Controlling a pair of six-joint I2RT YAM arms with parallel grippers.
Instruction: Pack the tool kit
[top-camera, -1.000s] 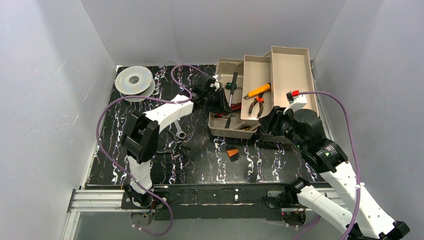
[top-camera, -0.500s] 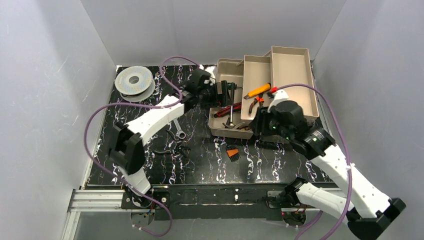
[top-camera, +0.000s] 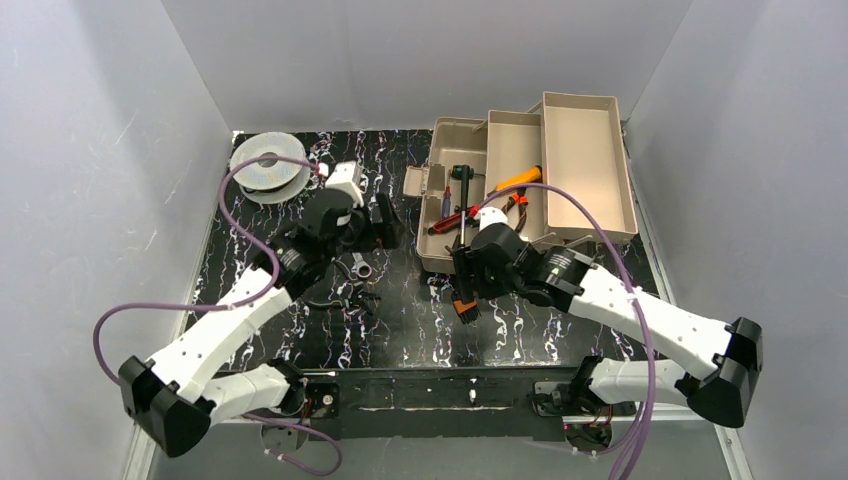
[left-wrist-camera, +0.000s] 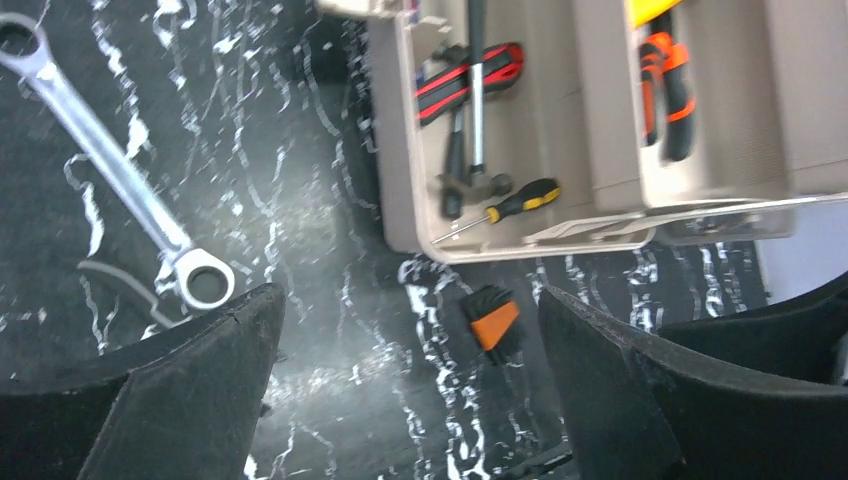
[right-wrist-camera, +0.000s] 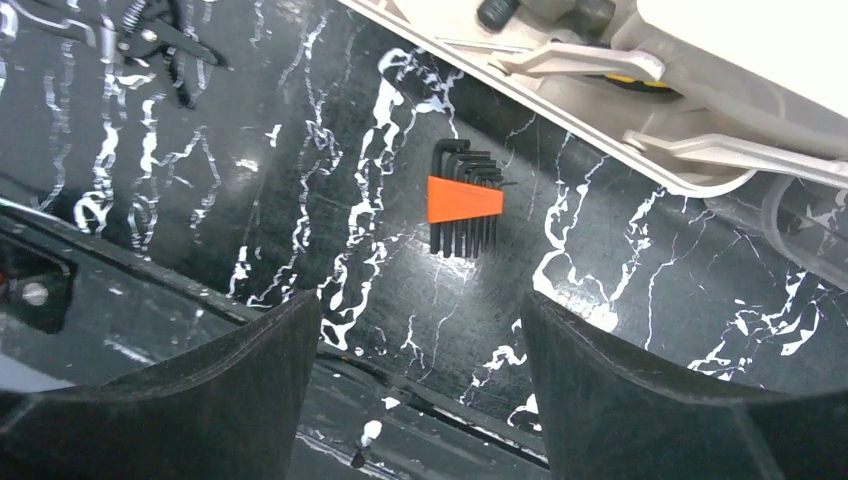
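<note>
Tool kit (top-camera: 590, 150) sits at the table's far edge, left gripper (left-wrist-camera: 408, 300) and right gripper (right-wrist-camera: 418, 310) are now spread empty, and hex keys (right-wrist-camera: 463, 200) are framed next.

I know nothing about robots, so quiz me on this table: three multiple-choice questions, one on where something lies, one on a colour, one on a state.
1. Where is the black hex-key set in its orange holder?
A) on the black marbled table, just outside the large beige plastic toolbox
B) inside the toolbox
C) held in a gripper

2. What colour is the handle of the small screwdriver in the toolbox's bottom compartment?
A) blue
B) black and yellow
C) green

3. How is the right gripper?
A) shut on the hex-key set
B) shut on nothing
C) open and empty

Answers:
1 A, it lies on the table before the box's front wall.
2 B, the left wrist view shows it.
3 C, its jaws stand wide apart above the set.
</note>
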